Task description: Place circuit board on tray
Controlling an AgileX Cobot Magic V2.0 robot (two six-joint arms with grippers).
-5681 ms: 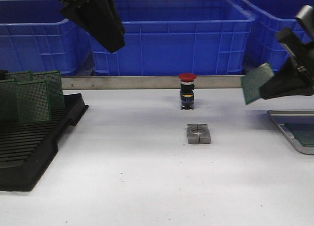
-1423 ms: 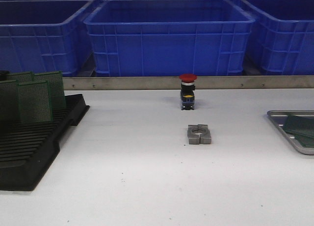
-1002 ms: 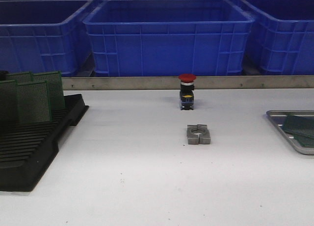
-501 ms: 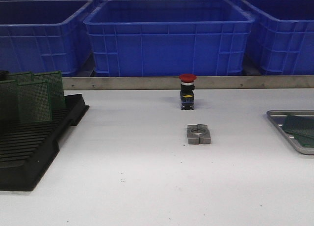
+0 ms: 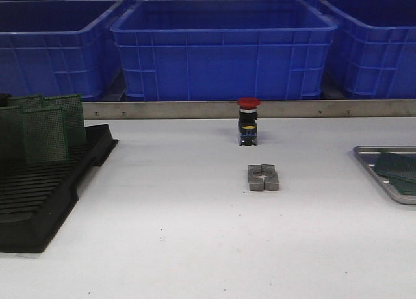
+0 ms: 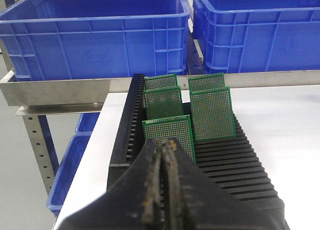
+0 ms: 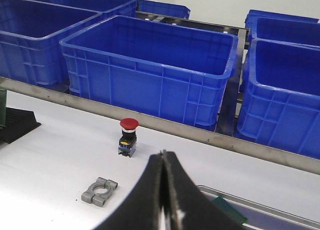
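The silver-grey tray [image 5: 370, 164] lies at the table's right edge, cut off by the front view. Green circuit boards [image 5: 398, 169] lie flat in it. The right wrist view shows the tray's rim [image 7: 280, 209] and a board's corner [image 7: 230, 210]. Several more green circuit boards [image 5: 44, 127] stand upright in the black slotted rack [image 5: 39, 201] on the left; they also show in the left wrist view [image 6: 167, 135]. My left gripper [image 6: 164, 144] is shut and empty, just before the rack. My right gripper [image 7: 163, 154] is shut and empty, raised near the tray. Neither arm shows in the front view.
A red-topped push button [image 5: 247, 120] stands at mid table, and a grey metal clamp block [image 5: 263, 177] lies in front of it. Blue plastic crates [image 5: 224, 45] line the back behind a metal rail [image 5: 195, 108]. The table's left edge drops off beside the rack [image 6: 85, 180].
The right gripper, which held a green board over the tray's side 5.7 s ago, has left the front view, as has the left arm. A further board lies in the tray.
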